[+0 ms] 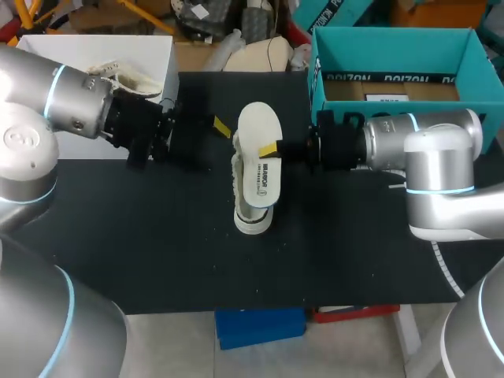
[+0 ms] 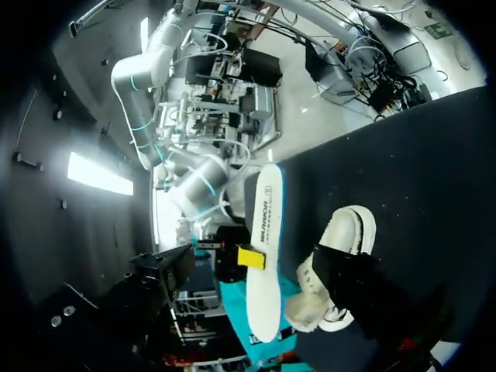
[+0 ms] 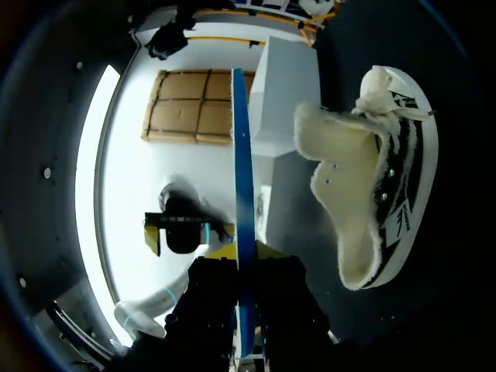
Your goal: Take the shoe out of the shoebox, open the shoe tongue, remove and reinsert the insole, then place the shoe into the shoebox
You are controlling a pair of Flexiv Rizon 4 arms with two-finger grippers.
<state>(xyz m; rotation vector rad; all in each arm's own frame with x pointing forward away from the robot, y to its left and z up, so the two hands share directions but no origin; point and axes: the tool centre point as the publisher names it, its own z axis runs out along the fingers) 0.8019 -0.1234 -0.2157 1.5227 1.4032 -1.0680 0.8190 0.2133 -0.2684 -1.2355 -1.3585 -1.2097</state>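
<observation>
Our right tool (image 3: 246,252) is clamped on the white insole (image 1: 260,130), one yellow tip on each face, near its middle. The right wrist view shows the insole edge-on between the fingers, with its underside blue. The insole is out of the shoe (image 1: 250,211) and held over it.

The cream shoe rests on the black tabletop (image 1: 142,236) near the middle, outside the teal shoebox (image 1: 394,35), which stands open at the far right. From the right wrist, the shoe lies beside the tool with its opening turned toward the camera.

Our left tool (image 1: 211,135) hangs just beside the insole's far end, fingers spread wide and gripping nothing. A white box (image 1: 146,47) stands at the far left.
</observation>
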